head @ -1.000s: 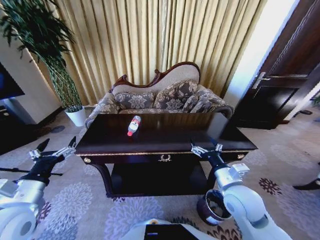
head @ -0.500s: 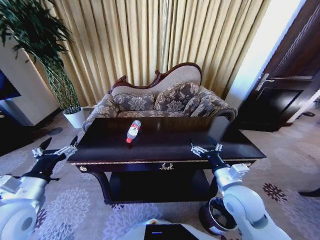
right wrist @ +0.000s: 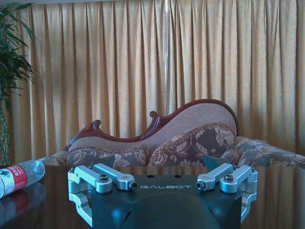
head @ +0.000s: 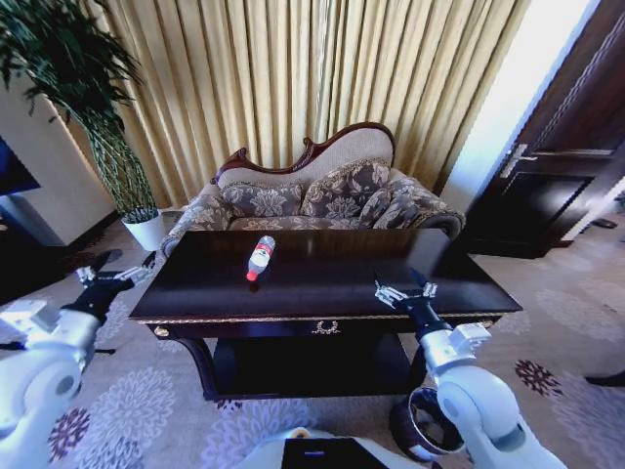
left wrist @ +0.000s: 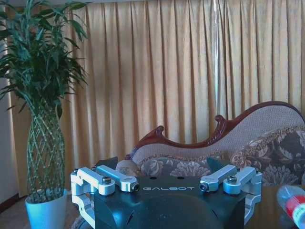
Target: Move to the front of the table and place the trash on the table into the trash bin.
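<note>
Facing the dark glossy surface (head: 322, 283) from its front rail, the robot holds both arms low and forward. The right gripper (head: 405, 291) hovers over the near right part of the top, its fingers (right wrist: 100, 177) spread wide with nothing between them. The left gripper (head: 109, 277) hangs just off the left end, its fingers (left wrist: 102, 179) likewise spread and empty. The bottle (head: 260, 257), clear with a red label, lies on its side well ahead of the right fingers and off to their left, nearer the sofa (head: 312, 195) side of the top; it sits to the right of the left fingers. The trash bin (head: 425, 425) stands on the carpet below and behind the right gripper, beside the table's leg. No paper wad can be made out. Reaching the bottle looks best done by closing across its narrow body rather than along its length, since a round bottle lying flat is likely to roll if nudged before the fingers pinch it.
</note>
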Controlling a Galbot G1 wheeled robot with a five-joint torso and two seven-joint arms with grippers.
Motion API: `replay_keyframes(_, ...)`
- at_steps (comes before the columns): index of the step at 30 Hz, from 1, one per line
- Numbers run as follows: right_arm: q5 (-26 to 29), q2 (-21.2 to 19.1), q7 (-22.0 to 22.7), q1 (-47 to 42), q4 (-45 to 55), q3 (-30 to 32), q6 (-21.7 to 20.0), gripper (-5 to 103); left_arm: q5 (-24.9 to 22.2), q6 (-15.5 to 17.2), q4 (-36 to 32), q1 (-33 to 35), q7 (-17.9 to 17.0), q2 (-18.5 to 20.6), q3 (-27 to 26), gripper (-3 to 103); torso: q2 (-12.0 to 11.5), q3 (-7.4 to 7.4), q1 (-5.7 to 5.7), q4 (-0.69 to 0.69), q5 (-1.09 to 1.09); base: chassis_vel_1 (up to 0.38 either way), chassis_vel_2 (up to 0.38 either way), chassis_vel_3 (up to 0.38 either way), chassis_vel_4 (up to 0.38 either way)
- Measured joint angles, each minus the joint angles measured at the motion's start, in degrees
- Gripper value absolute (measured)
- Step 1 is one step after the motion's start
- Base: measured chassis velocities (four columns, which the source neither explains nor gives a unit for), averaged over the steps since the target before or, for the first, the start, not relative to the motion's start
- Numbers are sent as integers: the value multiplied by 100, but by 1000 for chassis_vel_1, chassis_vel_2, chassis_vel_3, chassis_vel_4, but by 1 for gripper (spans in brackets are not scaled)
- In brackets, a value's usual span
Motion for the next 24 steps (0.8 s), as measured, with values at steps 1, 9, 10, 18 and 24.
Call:
replay_keyframes(1, -1, 22, 3, -29, -1, 0, 0, 100, -34, 6, 107, -260, -62, 118, 196, 100, 0, 0, 0, 0, 0, 0, 0, 0, 0)
replay_keyframes(9, -19, 62, 111, -122, 6, 91, 9, 100, -25, 228, 630, -1871, -670, 331, 1982, 100, 0, 0, 0, 0, 1, 0, 0, 0, 0)
replay_keyframes(10, -19, 62, 111, -122, 6, 91, 9, 100, -25, 228, 630, -1871, -670, 331, 1982, 100, 0, 0, 0, 0, 1, 0, 0, 0, 0)
replay_keyframes(18, -24, 111, 189, -108, -94, 86, 13, 100, 150, 264, 1055, -3313, -1001, 280, 3702, 100, 0, 1, 0, -1, 3, 0, 0, 0, 0)
replay_keyframes(24, -43, 91, 191, -65, -158, 92, 16, 100, 202, 259, 1428, -4031, -1276, -79, 4885, 100, 0, 1, 0, -1, 2, 0, 0, 0, 0)
